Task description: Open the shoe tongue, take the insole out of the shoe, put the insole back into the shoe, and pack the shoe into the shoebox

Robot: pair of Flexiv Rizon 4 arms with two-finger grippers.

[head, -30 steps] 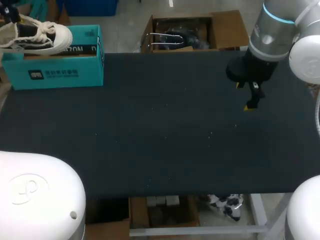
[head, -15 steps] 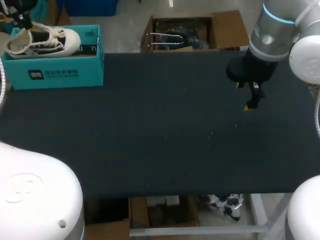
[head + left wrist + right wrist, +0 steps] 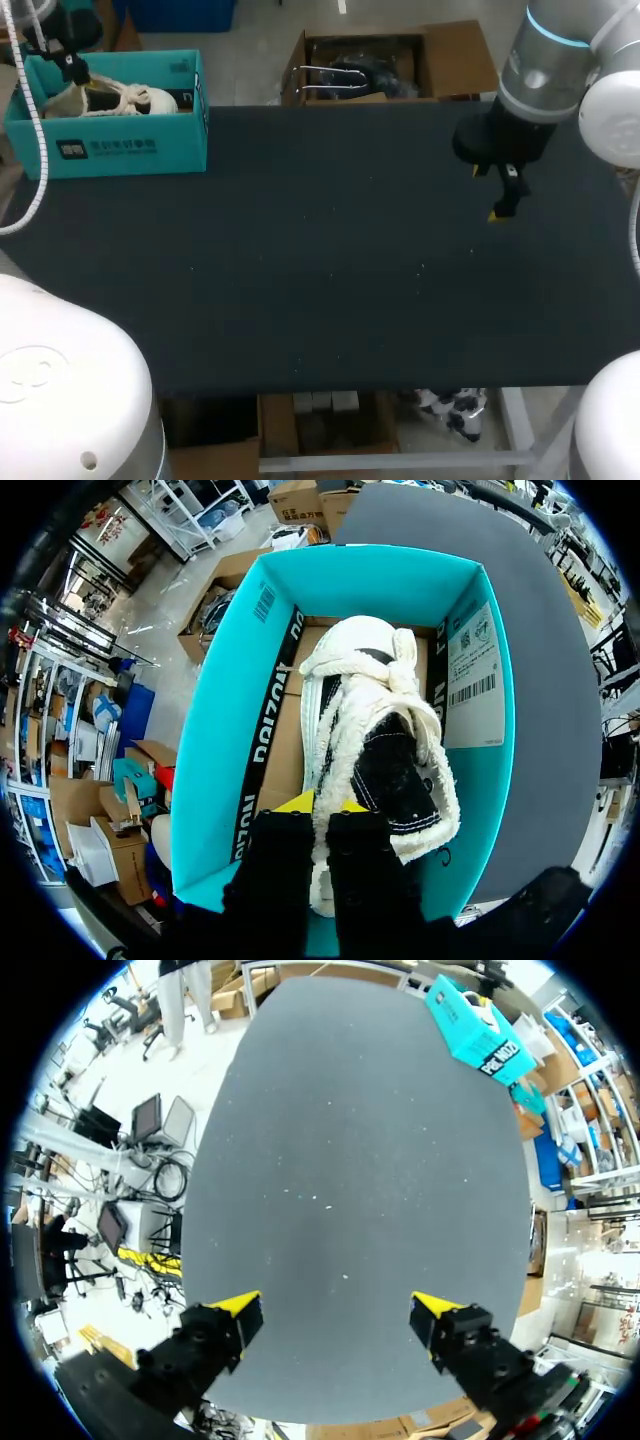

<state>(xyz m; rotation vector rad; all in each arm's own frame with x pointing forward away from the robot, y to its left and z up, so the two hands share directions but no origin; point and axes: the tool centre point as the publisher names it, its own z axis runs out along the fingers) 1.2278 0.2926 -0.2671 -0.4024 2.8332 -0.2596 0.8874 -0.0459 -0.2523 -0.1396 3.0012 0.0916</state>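
Wrist views: our left gripper (image 3: 322, 806), fingers nearly together, pinching the heel rim of the white shoe (image 3: 372, 710); shoe inside the teal shoebox (image 3: 225, 710) at the table's (image 3: 330, 260) far left corner; our right gripper (image 3: 336, 1312), fingers spread wide, holding nothing, above the dark tabletop; white barcode label (image 3: 472, 670) on the shoebox's inner wall, print left unread.

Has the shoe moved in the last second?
Yes. The shoe has come down from above the rim of the shoebox and now lies inside it.
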